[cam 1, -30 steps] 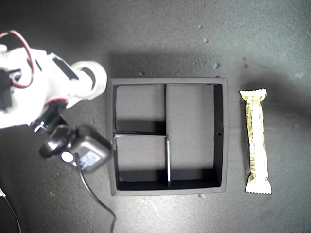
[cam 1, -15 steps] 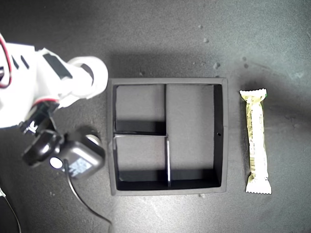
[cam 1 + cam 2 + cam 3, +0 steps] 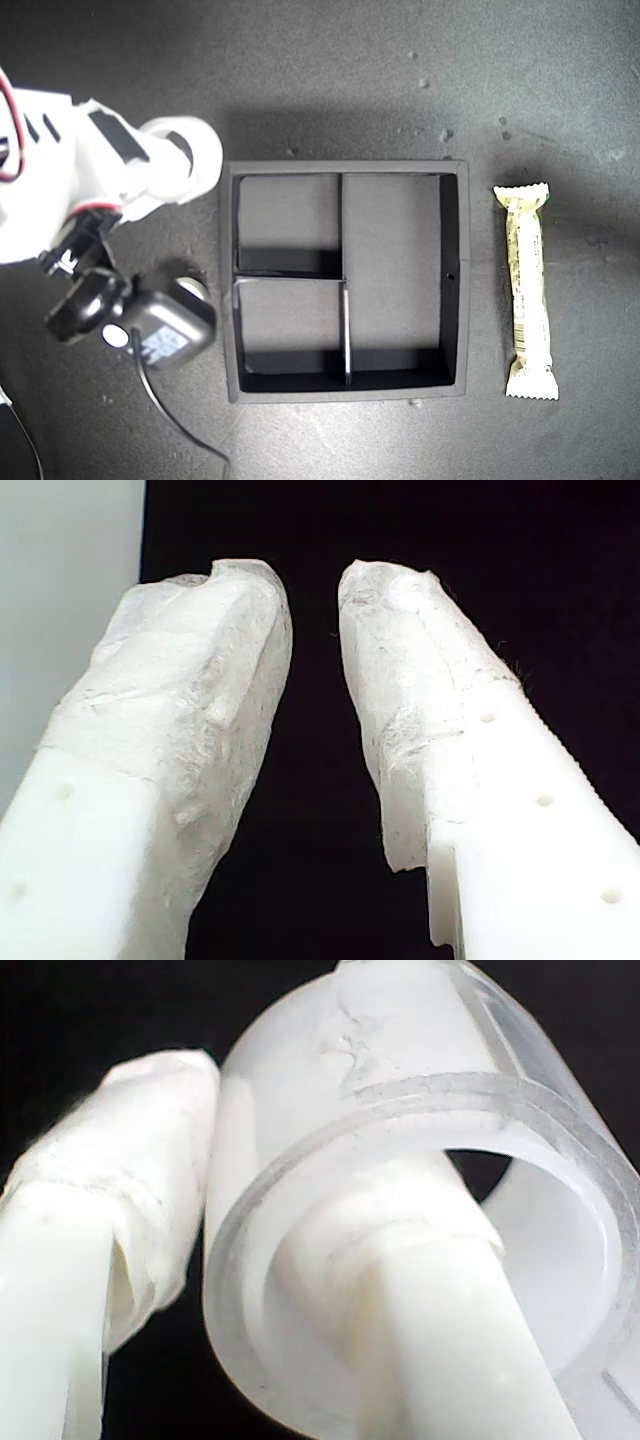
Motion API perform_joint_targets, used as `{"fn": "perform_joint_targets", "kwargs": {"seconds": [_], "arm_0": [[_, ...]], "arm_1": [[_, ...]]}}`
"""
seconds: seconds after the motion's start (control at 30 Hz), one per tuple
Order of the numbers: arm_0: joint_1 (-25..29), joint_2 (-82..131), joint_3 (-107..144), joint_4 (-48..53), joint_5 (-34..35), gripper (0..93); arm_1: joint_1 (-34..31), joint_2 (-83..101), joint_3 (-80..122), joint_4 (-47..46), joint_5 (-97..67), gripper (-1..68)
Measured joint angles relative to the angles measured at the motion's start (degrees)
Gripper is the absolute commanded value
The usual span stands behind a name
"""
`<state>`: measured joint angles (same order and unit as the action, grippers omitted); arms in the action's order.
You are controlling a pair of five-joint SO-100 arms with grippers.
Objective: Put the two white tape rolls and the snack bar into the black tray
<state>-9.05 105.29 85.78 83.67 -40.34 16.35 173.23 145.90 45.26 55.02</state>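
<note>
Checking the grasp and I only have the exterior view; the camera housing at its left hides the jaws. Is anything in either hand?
Observer: Yes. In the second wrist view, the second hand is shut on a white tape roll, with one finger through the hole and the other pressed against the outside of the wall.
Operator: And the first hand?
Observer: The first hand is open. There is nothing between its fingers, only dark background behind them.
Operator: Does the other roll show up close?
Observer: No. Only that one roll shows in the wrist views.
</note>
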Motion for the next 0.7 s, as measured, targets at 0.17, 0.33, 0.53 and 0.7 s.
{"fn": "perform_joint_targets", "kwargs": {"seconds": [0.17, 0.33, 0.53, 0.7], "arm_0": [[0.09, 0.0, 0.0, 0.0, 0.0, 0.1], [0.62, 0.0, 0.0, 0.0, 0.0, 0.1], [0.97, 0.0, 0.0, 0.0, -0.09, 0.1], [1.05, 0.0, 0.0, 0.0, -0.09, 0.1]], "arm_1": [[-0.7, 0.0, 0.0, 0.0, 0.0, 3.2], [-1.14, 0.0, 0.0, 0.0, 0.0, 3.1], [-1.49, 0.0, 0.0, 0.0, 0.0, 3.0], [-1.49, 0.0, 0.0, 0.0, 0.0, 2.8]]}}
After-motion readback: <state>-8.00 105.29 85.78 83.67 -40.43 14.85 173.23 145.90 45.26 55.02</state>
